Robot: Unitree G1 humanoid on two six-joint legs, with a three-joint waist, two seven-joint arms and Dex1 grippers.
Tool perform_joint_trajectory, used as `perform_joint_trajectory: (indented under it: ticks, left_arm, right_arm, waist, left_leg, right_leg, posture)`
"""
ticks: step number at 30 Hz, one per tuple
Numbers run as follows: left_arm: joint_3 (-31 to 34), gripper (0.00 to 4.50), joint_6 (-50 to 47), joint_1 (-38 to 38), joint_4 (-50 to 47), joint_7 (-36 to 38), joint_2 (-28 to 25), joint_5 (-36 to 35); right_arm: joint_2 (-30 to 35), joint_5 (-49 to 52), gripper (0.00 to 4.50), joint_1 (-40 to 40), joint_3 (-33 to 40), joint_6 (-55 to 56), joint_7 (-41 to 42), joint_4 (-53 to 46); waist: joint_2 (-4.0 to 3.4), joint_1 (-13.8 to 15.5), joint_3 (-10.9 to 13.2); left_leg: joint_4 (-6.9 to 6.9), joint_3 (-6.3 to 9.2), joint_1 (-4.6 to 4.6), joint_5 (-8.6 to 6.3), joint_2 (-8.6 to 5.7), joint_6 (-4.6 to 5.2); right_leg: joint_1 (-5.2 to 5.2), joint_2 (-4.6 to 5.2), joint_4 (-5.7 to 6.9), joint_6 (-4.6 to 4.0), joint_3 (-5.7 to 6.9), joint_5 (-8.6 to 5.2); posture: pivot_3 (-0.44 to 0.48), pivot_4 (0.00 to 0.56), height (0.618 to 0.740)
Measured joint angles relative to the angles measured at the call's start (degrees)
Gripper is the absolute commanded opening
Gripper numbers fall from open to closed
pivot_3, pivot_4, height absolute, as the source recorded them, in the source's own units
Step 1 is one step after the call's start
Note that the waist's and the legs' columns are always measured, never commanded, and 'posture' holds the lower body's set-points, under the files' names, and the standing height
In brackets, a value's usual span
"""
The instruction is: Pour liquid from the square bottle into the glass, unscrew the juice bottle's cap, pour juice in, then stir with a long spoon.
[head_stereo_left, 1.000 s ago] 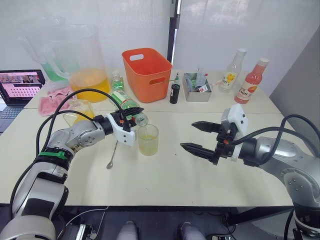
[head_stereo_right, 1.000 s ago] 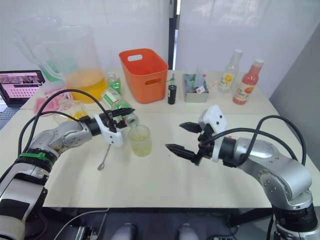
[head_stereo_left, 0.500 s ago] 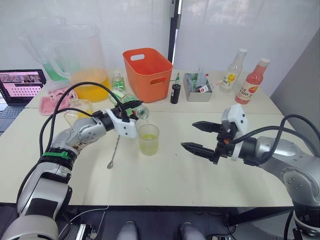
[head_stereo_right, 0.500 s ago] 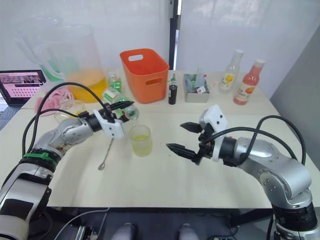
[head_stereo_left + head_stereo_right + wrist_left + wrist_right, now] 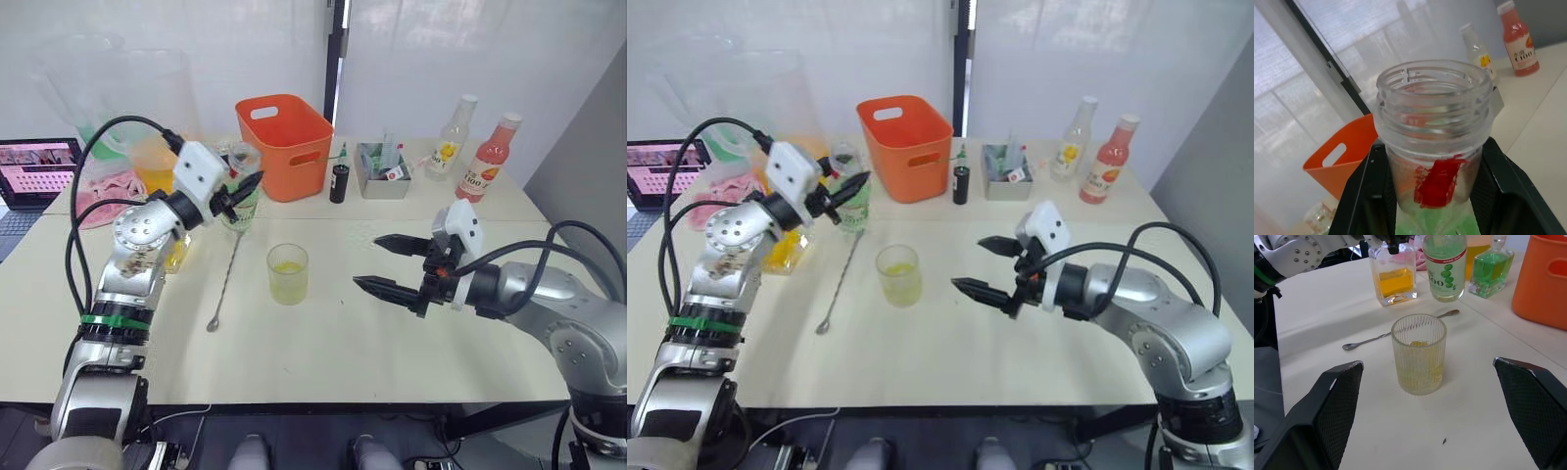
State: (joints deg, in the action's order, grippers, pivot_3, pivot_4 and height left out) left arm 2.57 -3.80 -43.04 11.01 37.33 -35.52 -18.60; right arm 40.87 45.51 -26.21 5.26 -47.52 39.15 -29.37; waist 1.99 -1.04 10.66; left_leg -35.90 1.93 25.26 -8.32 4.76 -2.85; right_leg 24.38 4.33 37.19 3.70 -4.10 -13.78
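table (image 5: 323, 343) front open; left claw (image 5: 238, 193) pinching upright juice bottle (image 5: 1445, 268); right claw (image 5: 390, 262) spread beside glass (image 5: 288, 273).

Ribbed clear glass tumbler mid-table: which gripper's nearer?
Right. The right gripper hangs open just beside the tumbler, higher than it. The left gripper is up and back, shut on the green juice bottle.

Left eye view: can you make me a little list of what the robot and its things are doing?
left gripper: shut on the juice bottle, held upright, cap off
right gripper: open, empty, beside the glass
glass: on the table, a little yellowish liquid inside
long spoon: lying flat left of the glass
square bottle: standing left of the spoon
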Motion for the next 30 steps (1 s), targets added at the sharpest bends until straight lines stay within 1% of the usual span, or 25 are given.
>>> perform_joint_trajectory:
  ticks: [4, 9, 11, 13, 14, 15, 17, 19, 22, 24, 25, 26, 30]
  left_arm:
    - [3.70, 1.40, -7.18, 2.68, -5.01, 0.34, -1.55, -3.52]
    - [12.17, 1.40, -16.99, 10.85, -12.14, 0.31, -4.55, -11.01]
    - [14.64, 1.40, -19.86, 13.71, -14.81, 0.19, -5.45, -12.93]
    - [18.27, 1.40, -22.74, 18.02, -18.80, 0.18, -6.13, -15.72]
    - [21.01, 1.40, -24.36, 21.46, -21.83, 0.34, -6.60, -18.01]
    - [22.28, 1.40, -25.35, 23.16, -23.10, 0.49, -6.84, -19.21]
    - [27.02, 1.40, -28.14, 28.28, -26.31, 0.37, -7.53, -22.32]
    - [31.00, 1.40, -29.59, 31.91, -27.84, 0.35, -7.94, -23.81]
    - [36.23, 1.40, -30.20, 37.00, -29.21, 0.95, -8.98, -24.73]
    - [41.45, 1.40, -30.65, 42.20, -28.51, 2.82, -10.47, -24.82]
    - [43.43, 1.40, -30.65, 43.53, -27.68, 3.52, -10.71, -24.85]
    - [45.97, 1.40, -30.67, 45.09, -26.19, 4.27, -11.14, -24.86]
    - [50.57, 1.40, -29.72, 46.57, -21.94, 5.05, -11.97, -24.21]
  right_arm:
    - [-1.04, -0.87, 4.50, -0.17, -0.09, 2.22, 1.21, 1.90]
    - [-1.17, -2.90, 4.50, -1.92, -0.86, 5.52, 5.25, 7.17]
    - [-1.27, -3.87, 4.50, -2.88, -1.87, 6.38, 6.74, 8.78]
    - [-1.73, -4.61, 4.50, -4.28, -3.00, 7.16, 8.53, 10.94]
    - [-1.89, -5.07, 4.50, -5.13, -3.85, 7.73, 9.80, 12.34]
    - [-1.81, -5.42, 4.50, -5.22, -4.06, 8.11, 10.62, 13.01]
    - [-2.09, -6.26, 4.50, -5.97, -5.39, 8.66, 13.15, 15.00]
    - [-2.42, -6.53, 4.50, -6.45, -6.16, 9.24, 14.93, 16.02]
    - [-3.41, -6.60, 4.50, -7.34, -6.86, 10.00, 17.22, 17.07]
    - [-3.84, -6.43, 4.50, -8.04, -7.11, 10.23, 19.52, 17.61]
    - [-3.96, -6.33, 4.50, -8.24, -7.14, 10.22, 20.34, 17.79]
    - [-4.02, -6.00, 4.50, -8.33, -7.14, 10.23, 21.62, 17.78]
    - [-4.11, -5.93, 4.50, -8.24, -7.16, 10.22, 23.96, 17.68]
  waist:
    - [0.00, 0.10, 0.00]
    - [0.00, -0.20, 0.00]
    - [0.00, -0.16, 0.00]
    - [0.00, -0.26, 0.00]
    - [0.00, -0.42, 0.00]
    - [0.00, -0.42, 0.00]
    - [0.00, -0.41, 0.00]
    - [0.00, -0.41, 0.00]
    - [0.01, -0.18, 0.00]
    - [0.00, -0.26, 0.00]
    - [0.01, -0.26, 0.00]
    - [0.01, -0.24, 0.00]
    - [0.02, 0.32, -0.01]
  left_leg:
    - [-0.02, 0.00, 0.00, 0.00, 0.00, 0.00]
    - [0.00, 0.01, -0.04, 0.00, 0.03, 0.00]
    - [0.00, 0.01, -0.03, 0.00, 0.03, 0.00]
    - [0.00, 0.00, -0.03, 0.00, 0.02, -0.01]
    - [0.02, -0.01, -0.03, -0.01, 0.04, -0.01]
    - [0.02, 0.00, -0.03, -0.01, 0.04, -0.01]
    - [0.03, 0.00, -0.03, -0.01, 0.05, -0.01]
    - [0.02, 0.00, -0.04, -0.01, 0.05, -0.01]
    - [0.00, -0.01, -0.05, -0.01, 0.07, -0.01]
    - [0.02, -0.06, -0.07, -0.01, 0.07, -0.02]
    - [0.02, -0.05, -0.07, -0.01, 0.09, -0.02]
    - [0.03, -0.05, -0.07, -0.01, 0.11, -0.02]
    - [0.01, -0.05, -0.08, -0.02, 0.09, -0.03]
  right_leg:
    - [-0.02, 0.00, -0.01, 0.01, 0.00, 0.00]
    - [-0.01, -0.03, -0.02, 0.01, 0.01, 0.00]
    - [-0.02, -0.02, -0.04, 0.01, 0.01, 0.00]
    - [-0.03, 0.01, -0.07, 0.01, 0.00, 0.00]
    - [-0.02, 0.00, -0.08, 0.00, 0.00, 0.01]
    - [-0.02, 0.00, -0.07, -0.01, 0.01, 0.00]
    - [0.00, -0.02, -0.07, -0.01, 0.02, 0.00]
    - [0.00, -0.02, -0.08, 0.00, 0.01, -0.01]
    - [0.00, -0.02, -0.10, 0.05, 0.02, -0.04]
    - [0.02, 0.01, -0.10, -0.01, 0.02, -0.06]
    - [0.05, -0.01, -0.10, -0.31, 0.03, -0.24]
    - [0.05, -0.02, -0.08, -0.39, 0.05, -0.32]
    - [0.01, 0.03, -0.11, -0.32, 0.06, -0.37]
  posture:
    - [0.000, 0.150, 0.703]
    - [0.000, 0.150, 0.703]
    - [0.000, 0.150, 0.703]
    - [0.000, 0.150, 0.703]
    - [0.000, 0.150, 0.703]
    - [0.000, 0.150, 0.703]
    - [0.000, 0.150, 0.703]
    - [0.000, 0.150, 0.703]
    - [0.000, 0.150, 0.703]
    - [0.000, 0.150, 0.703]
    - [0.000, 0.150, 0.703]
    - [0.000, 0.150, 0.703]
    - [0.000, 0.150, 0.703]
